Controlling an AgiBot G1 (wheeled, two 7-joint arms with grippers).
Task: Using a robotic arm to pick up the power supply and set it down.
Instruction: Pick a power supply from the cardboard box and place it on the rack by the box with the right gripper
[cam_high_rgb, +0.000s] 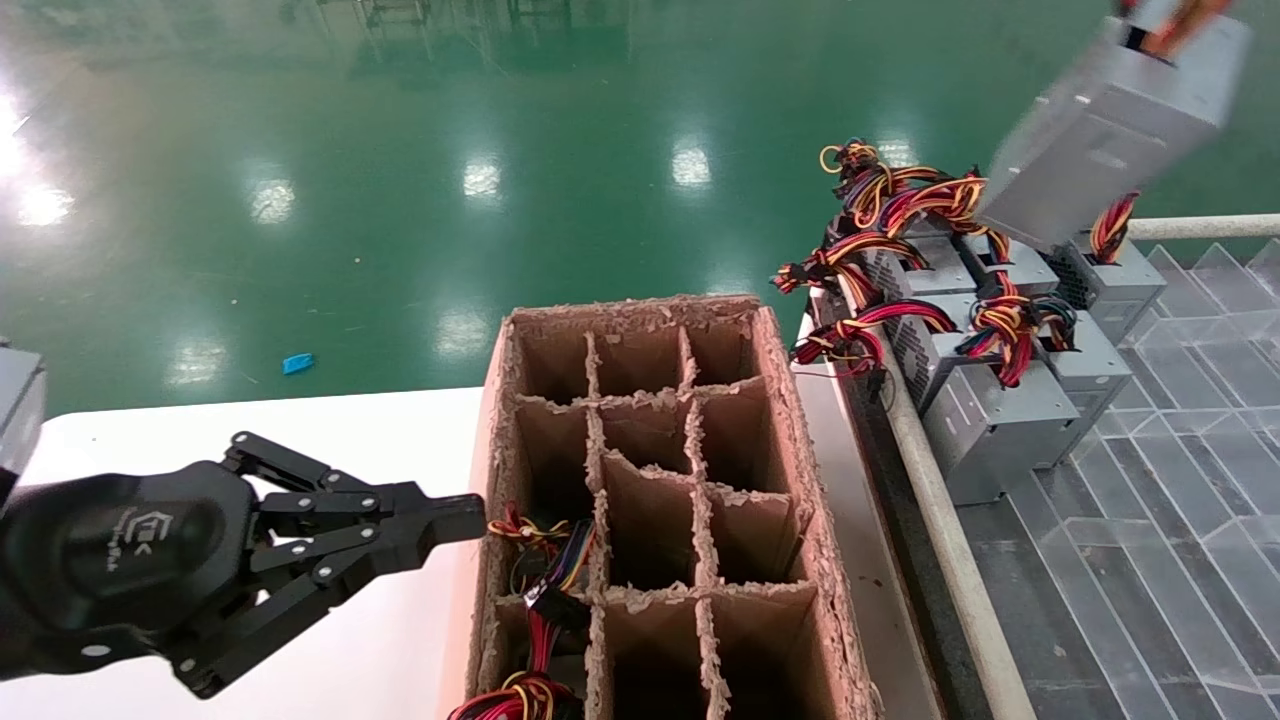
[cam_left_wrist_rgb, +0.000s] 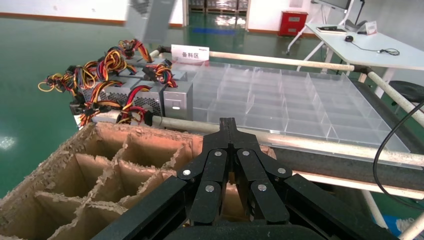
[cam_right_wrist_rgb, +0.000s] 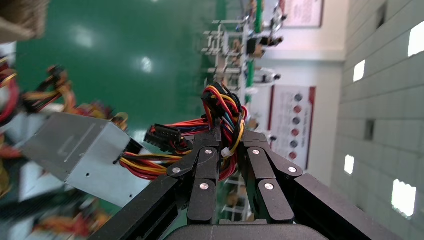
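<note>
Right pincer (cam_right_wrist_rgb: 229, 141) clamps the power supply's (cam_high_rgb: 1110, 130) wires aloft; left pincer (cam_high_rgb: 455, 520) closed, empty, beside divided carton (cam_high_rgb: 790, 420).

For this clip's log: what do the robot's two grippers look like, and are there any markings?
Left gripper: matte black, a rounded housing with a faint embossed logo, and linked bar fingers joined by silver rivets. Right gripper: the same black linked build with silver rivets; no marking shows on it. A thin black cable loops beside the left gripper.

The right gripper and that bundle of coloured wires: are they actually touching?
Touching. In the right wrist view the right gripper is shut on the wire bundle of the power supply, which hangs from it, lifted.
</note>
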